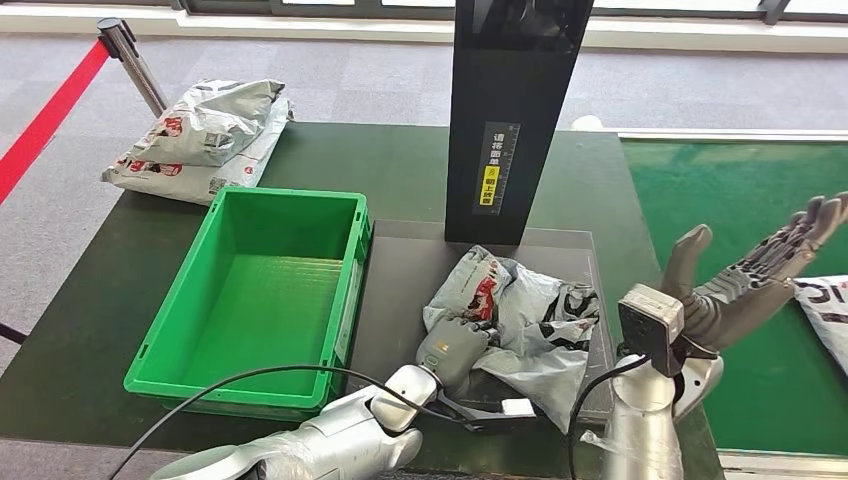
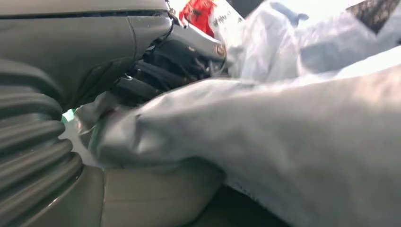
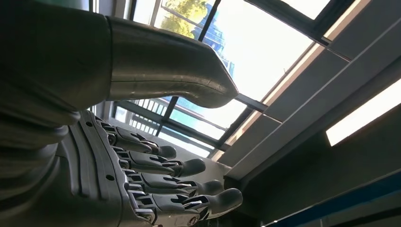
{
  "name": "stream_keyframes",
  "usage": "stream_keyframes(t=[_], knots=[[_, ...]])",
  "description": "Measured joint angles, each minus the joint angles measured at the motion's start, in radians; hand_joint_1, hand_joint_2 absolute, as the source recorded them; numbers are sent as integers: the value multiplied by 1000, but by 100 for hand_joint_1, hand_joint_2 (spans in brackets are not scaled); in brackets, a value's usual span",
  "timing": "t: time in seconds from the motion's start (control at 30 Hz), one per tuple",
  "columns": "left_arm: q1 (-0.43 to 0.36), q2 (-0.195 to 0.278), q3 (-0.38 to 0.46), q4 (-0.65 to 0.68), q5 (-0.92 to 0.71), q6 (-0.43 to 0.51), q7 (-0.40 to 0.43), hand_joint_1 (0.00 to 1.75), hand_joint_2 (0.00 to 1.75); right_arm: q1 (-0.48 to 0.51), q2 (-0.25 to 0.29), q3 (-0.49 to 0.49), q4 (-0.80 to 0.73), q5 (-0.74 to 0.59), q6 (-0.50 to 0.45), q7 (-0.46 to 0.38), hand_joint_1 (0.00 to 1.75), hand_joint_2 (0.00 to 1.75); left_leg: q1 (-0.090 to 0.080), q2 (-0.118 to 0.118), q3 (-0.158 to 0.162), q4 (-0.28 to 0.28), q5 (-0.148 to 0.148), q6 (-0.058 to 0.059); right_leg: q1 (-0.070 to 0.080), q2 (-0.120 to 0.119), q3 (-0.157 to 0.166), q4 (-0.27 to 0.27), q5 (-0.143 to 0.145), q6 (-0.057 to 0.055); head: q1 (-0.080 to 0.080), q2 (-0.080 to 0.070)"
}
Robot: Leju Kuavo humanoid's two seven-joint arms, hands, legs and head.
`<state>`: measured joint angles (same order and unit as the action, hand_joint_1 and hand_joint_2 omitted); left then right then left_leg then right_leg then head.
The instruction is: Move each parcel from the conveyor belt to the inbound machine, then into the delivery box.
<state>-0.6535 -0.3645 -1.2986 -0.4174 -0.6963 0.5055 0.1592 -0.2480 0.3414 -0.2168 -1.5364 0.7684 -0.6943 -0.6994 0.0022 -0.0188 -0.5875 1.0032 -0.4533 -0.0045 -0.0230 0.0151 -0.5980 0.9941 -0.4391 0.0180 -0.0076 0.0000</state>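
Observation:
A crumpled grey parcel (image 1: 530,320) with red and black print lies on the dark platform (image 1: 400,275) of the inbound machine, below its black upright column (image 1: 510,110). My left hand (image 1: 455,345) grips the parcel's near left edge; the left wrist view shows my fingers (image 2: 165,66) curled into the grey plastic (image 2: 283,142). My right hand (image 1: 750,280) is raised above the green conveyor belt (image 1: 740,200), palm up, fingers (image 3: 189,184) spread and holding nothing. Another parcel (image 1: 825,315) lies on the belt at the right edge. The green delivery box (image 1: 200,340) stands left of the platform with nothing in it.
Two more grey parcels (image 1: 205,140) are stacked at the table's far left corner. A stanchion post (image 1: 130,60) with a red barrier belt (image 1: 45,120) stands beyond them. A black cable (image 1: 230,385) runs along my left arm over the box's near rim.

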Motion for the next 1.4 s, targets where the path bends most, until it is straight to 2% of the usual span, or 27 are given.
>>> stream_keyframes(t=[0.13, 0.3, 0.43, 0.5, 0.57, 0.63, 0.8, 0.9, 0.97, 1.07, 1.27, 1.4], knots=[[-1, 0, -2, 11, -21, 119, 37, 175, 175, 3, 0, -16, 1, 12, 0, 0, 0, 175, 0, 0, 0, 0, 0, 0, 0, 0, 0, 0, 0, 0, 0, 0], [-2, 0, -2, 12, -25, 136, 42, 175, 175, 4, 0, -18, 1, 12, 0, 0, 0, 175, 0, 0, 0, 0, 0, 0, 0, 0, 0, 0, 0, 0, 0, 0], [-14, 0, 6, 12, -79, 187, 61, 175, 175, 6, 0, -29, 0, 13, 0, 0, 0, 175, 0, 0, 0, 0, 0, 0, 0, 0, 0, 0, 0, 0, 0, 0], [17, 1, 119, -59, -354, 191, -7, 175, 175, 10, -1, -48, -1, 18, 0, 0, 0, 175, 0, -1, -1, 0, 0, 0, 0, -1, 0, 0, 0, 0, 0, 0], [67, 1, 330, -172, -675, 194, -118, 175, 175, 16, -2, -68, -3, 25, 0, 0, 0, 175, 0, 1, -1, 0, 0, 0, -1, 1, -1, 0, 0, 0, 0, 0], [97, -1, 532, -271, -745, 196, -200, 175, 175, 20, -2, -83, -3, 29, 0, 0, 0, 175, -1, 6, 0, 0, -1, 0, -1, 6, -3, 0, 1, 0, 0, 0], [171, 7, 933, -550, -568, 196, -412, 175, 175, 28, -3, -116, -1, 43, 0, 1, 0, 175, 1, 10, 1, 0, -1, -1, 1, 9, -3, 1, 1, 0, 0, 0], [211, 8, 1135, -669, -397, 196, -559, 175, 175, 28, -3, -120, 2, 57, 0, 1, 0, 175, 1, 10, 1, 0, 0, -3, 2, 8, -3, 3, 1, -1, 0, 0], [234, 8, 1250, -722, -337, 196, -617, 175, 175, 28, -3, -120, 4, 62, 0, 1, 0, 175, 2, 10, 1, -1, 0, -3, 2, 8, -3, 3, 1, -2, 0, 0], [259, 8, 1363, -771, -314, 196, -650, 175, 175, 28, -3, -121, 9, 65, 0, 1, 0, 175, 2, 7, 0, 0, 0, -3, 2, 6, -3, 3, 0, -2, 0, 0], [288, 8, 1495, -825, -305, 196, -656, 175, 175, 28, -3, -121, 12, 67, 0, 1, 0, 175, 2, 5, 0, 0, 0, -3, 2, 5, -3, 2, 0, -2, 0, 0], [299, 8, 1551, -840, -306, 196, -658, 175, 175, 28, -3, -121, 15, 68, 0, 1, 0, 175, 2, 3, -1, 0, 0, -3, 2, 3, -3, 2, 0, -2, 0, 0]])
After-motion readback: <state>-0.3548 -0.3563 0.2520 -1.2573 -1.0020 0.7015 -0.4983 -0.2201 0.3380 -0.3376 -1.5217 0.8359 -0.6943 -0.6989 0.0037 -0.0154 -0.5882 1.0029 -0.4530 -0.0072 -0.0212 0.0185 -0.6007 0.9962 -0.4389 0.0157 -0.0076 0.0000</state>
